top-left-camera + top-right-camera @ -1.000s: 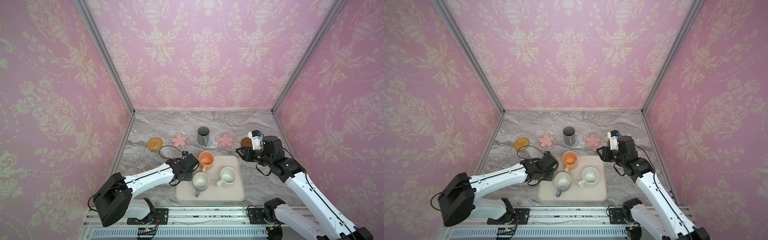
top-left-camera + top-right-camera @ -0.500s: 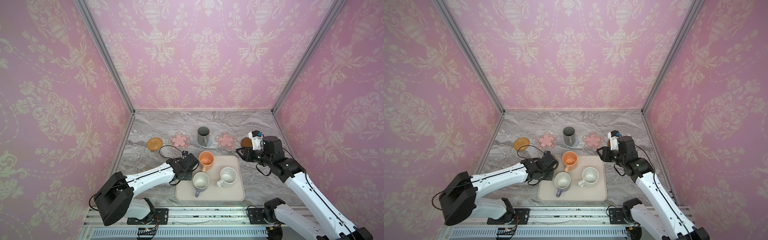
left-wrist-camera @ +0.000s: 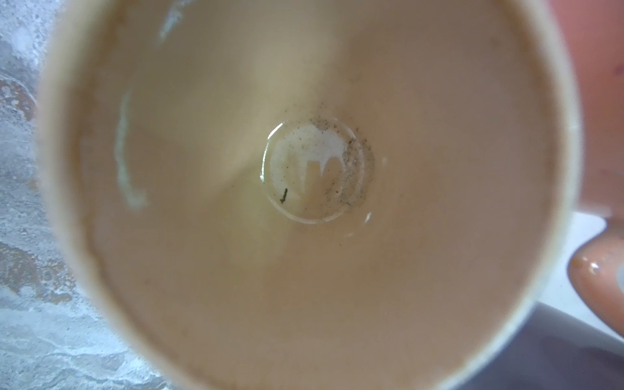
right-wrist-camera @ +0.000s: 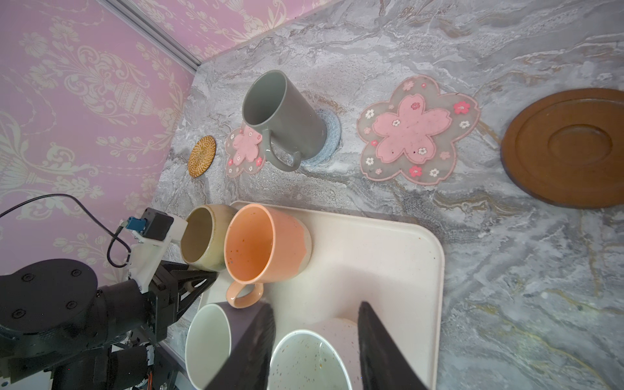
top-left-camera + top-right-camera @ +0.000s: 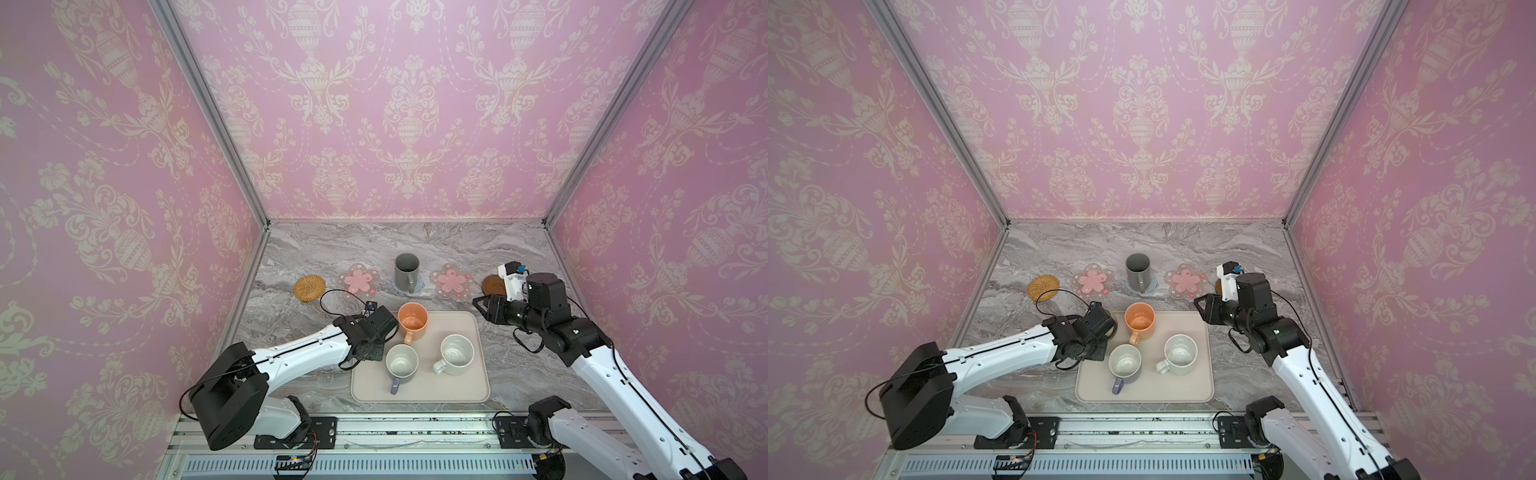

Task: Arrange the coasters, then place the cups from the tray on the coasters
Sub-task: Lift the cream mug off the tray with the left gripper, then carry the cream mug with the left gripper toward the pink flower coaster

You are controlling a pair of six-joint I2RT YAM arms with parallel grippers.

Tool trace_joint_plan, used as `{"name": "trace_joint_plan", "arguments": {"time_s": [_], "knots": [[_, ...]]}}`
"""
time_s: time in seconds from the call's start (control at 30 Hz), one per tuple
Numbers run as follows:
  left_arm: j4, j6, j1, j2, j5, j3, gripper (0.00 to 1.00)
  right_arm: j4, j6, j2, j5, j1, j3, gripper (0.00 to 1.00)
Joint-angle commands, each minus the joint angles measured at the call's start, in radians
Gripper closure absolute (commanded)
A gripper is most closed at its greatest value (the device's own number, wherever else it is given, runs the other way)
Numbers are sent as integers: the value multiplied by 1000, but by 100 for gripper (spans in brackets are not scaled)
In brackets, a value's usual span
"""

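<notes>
We logged one mug of five placed, with a second being picked at the tray corner.
The five coasters lined the far worktop: rattan coaster, two flower coasters, blue-grey coaster and brown disc. Only the grey mug stood on one, the blue-grey. The peach-orange mug, lavender mug and speckled mug sat on the tray. The left gripper looked clamped on the beige-yellow mug at the tray's far left corner. The right gripper hung released and empty above the speckled mug. We judged four placements left.
</notes>
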Motion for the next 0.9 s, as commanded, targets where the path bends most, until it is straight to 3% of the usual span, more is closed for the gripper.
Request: {"name": "trace_joint_plan", "arguments": {"time_s": [0.0, 0.47, 0.87], "knots": [[-43, 52, 8, -75, -60, 41, 100, -7, 5, -26, 30, -6, -22, 58], [-49, 115, 93, -155, -106, 85, 100, 5, 33, -21, 26, -8, -46, 59], [20, 204, 226, -72, -47, 176, 100, -58, 9, -53, 74, -9, -35, 57]]}}
